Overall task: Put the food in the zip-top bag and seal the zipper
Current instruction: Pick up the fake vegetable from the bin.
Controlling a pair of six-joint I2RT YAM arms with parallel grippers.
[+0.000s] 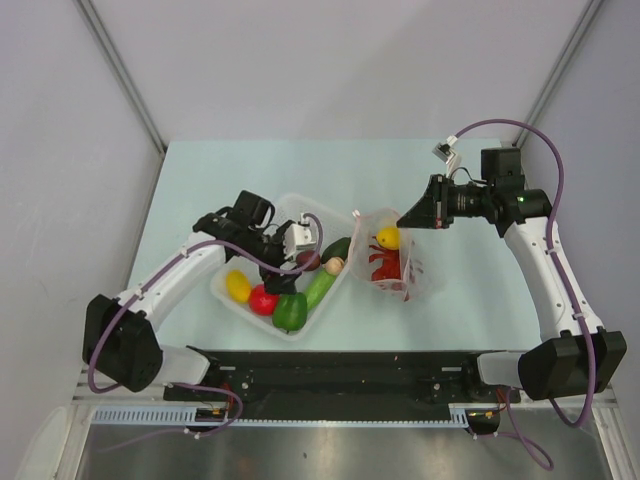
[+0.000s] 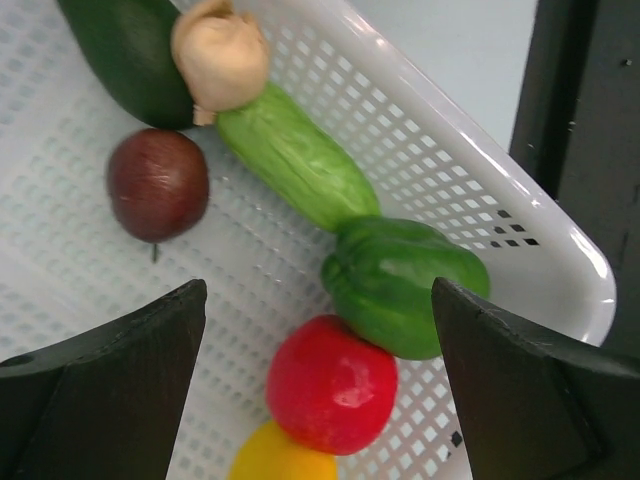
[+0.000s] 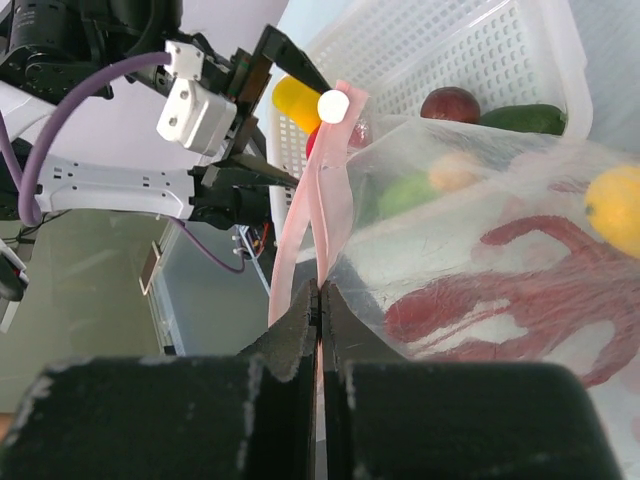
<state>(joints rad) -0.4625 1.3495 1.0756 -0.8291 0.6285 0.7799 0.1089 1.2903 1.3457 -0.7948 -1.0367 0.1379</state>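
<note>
The left pincer stands wide over the white basket, the red tomato between its fingers and the green pepper touching it on the rim side; this arm is nearer the loose food. The right pincer is clamped on the zipper, holding up the zip-top bag, which sits on the worktop just right of the basket, lobster inside. Its mouth seems to face the basket; it gapes open.
</note>
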